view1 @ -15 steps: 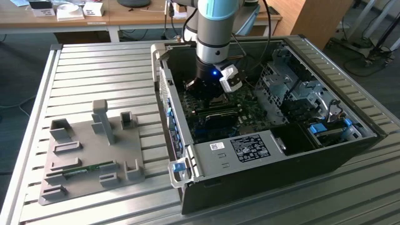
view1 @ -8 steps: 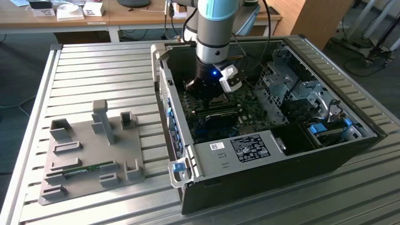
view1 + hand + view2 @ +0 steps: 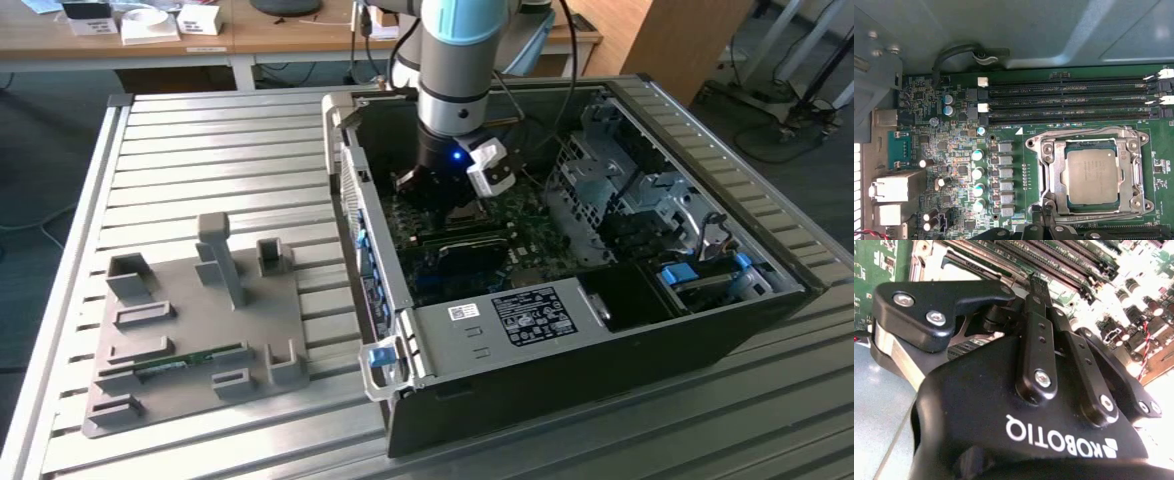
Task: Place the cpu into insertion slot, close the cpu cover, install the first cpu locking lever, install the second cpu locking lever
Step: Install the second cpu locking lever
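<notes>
In the first wrist view the cpu [image 3: 1093,176], a silver-grey square, lies flat in the insertion slot [image 3: 1089,145] on the green board. The cpu cover [image 3: 1053,170], a silver frame with a square window, lies down around it. Thin wire levers run along two sides of the frame [image 3: 1084,131] [image 3: 1099,216]. My gripper [image 3: 1043,229] sits right at the socket's edge with its fingertips close together, beside a lever's hooked end [image 3: 1047,204]; I cannot tell whether they clamp it. In the exterior view the gripper [image 3: 447,200] reaches down into the open computer case [image 3: 747,330]. The second wrist view has the gripper [image 3: 1036,282] over the board.
Long black memory slots [image 3: 1069,105] lie beside the socket, with capacitors [image 3: 977,172] and rear ports [image 3: 894,190] further off. The case walls [image 3: 350,210] and a drive cage [image 3: 627,190] hem the arm in. A grey fixture plate [image 3: 187,340] sits on the slatted table [image 3: 200,150].
</notes>
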`<state>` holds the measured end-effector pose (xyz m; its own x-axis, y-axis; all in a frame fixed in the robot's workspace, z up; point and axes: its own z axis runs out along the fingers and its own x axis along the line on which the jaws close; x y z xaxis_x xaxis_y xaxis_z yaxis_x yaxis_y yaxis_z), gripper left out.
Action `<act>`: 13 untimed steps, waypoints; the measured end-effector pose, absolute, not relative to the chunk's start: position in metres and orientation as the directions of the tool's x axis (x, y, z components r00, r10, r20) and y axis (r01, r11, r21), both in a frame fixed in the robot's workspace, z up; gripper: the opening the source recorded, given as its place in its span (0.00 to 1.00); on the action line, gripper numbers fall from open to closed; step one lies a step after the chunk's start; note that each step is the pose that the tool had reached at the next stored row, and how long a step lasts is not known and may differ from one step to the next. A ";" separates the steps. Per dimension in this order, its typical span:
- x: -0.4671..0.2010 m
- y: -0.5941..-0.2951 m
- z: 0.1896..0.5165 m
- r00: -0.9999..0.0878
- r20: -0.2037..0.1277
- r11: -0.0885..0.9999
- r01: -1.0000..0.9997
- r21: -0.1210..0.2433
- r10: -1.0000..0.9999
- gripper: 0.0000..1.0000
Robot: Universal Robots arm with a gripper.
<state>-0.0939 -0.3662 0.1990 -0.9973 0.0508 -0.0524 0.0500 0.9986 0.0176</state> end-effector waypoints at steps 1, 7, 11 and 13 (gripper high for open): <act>-0.094 -0.366 0.199 -0.997 -0.052 0.999 0.050 0.018 0.051 0.10; -0.096 -0.366 0.197 -0.997 -0.052 0.999 0.050 0.018 0.051 0.10; -0.096 -0.366 0.197 -0.997 -0.052 0.999 0.050 0.017 0.051 0.10; -0.096 -0.366 0.196 -0.997 -0.052 0.999 0.050 0.017 0.051 0.10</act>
